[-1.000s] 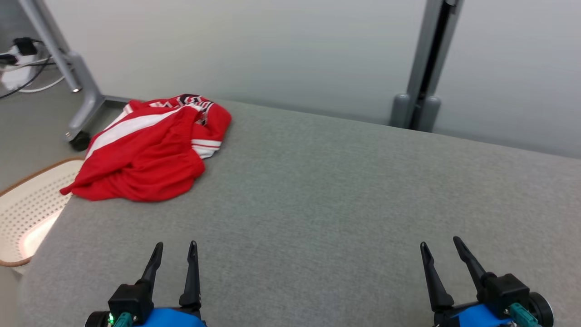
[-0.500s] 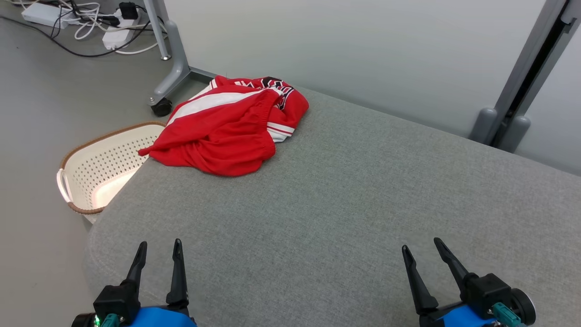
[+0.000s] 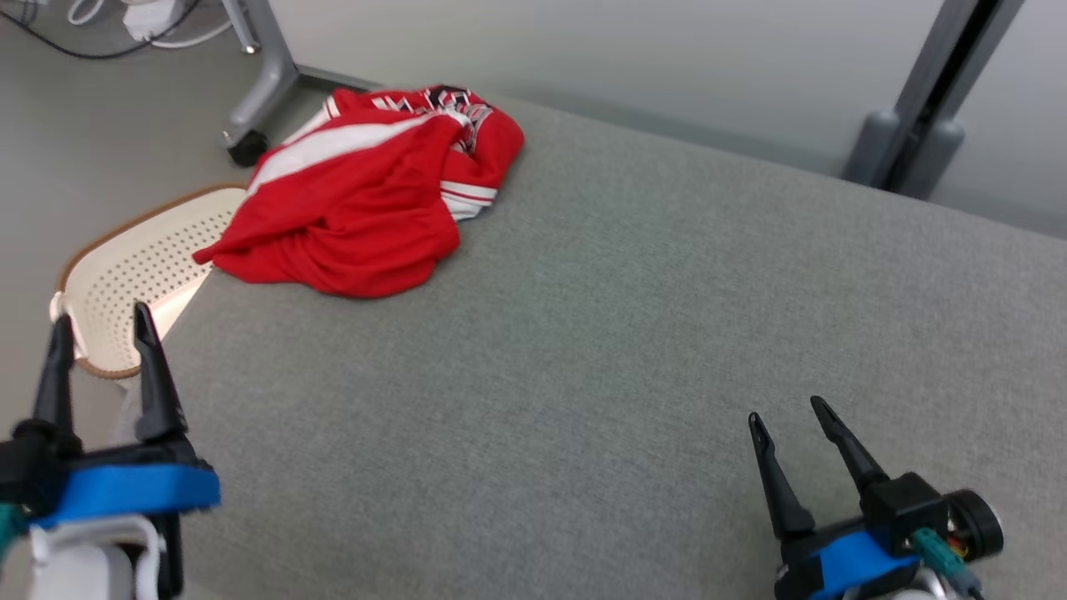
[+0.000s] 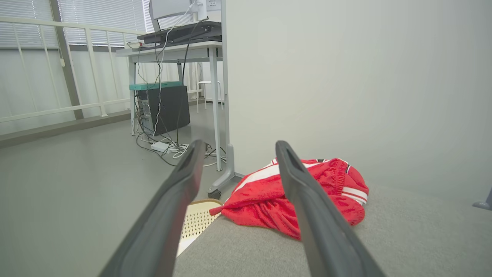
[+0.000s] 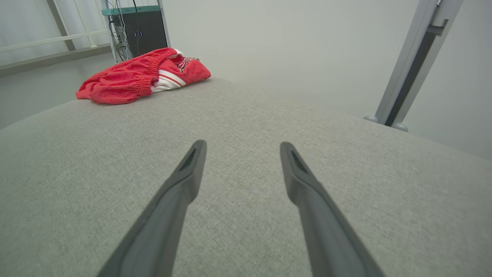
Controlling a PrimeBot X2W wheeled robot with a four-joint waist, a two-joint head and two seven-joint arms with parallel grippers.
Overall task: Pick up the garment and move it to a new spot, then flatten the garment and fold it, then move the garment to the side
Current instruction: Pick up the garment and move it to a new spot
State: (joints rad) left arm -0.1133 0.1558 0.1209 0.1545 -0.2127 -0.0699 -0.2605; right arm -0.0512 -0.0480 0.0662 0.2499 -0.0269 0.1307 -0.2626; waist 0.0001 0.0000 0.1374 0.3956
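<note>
1. Where the table point(image 3: 583, 350) ends at its far left corner, the garment point(image 3: 358, 192) is found, crumpled in a heap and not yet flattened.
2. The garment is red, with white stripes and a dark patterned band at its far edge.
3. One tip of the garment is seen to reach just past the table's left edge, toward the basket point(image 3: 125, 258).
4. The basket is set on the floor, just beside the table's left edge. It is white and perforated, with a brown rim.
5. The left gripper point(image 3: 100, 321) is held at the near left, over the table's left edge and the near end of the basket. Its fingers are spread apart, and nothing is held between them.
6. In the left wrist view, the garment is seen ahead of the fingers, well apart from them.
7. The right gripper point(image 3: 786, 410) is held at the near right, over bare table. Its fingers are spread apart and empty, well apart from the garment.
8. A caster point(image 3: 247, 148) on a grey frame leg is located on the floor, just beyond the garment.
9. A grey post point(image 3: 917, 108) is located beyond the table's far right.
</note>
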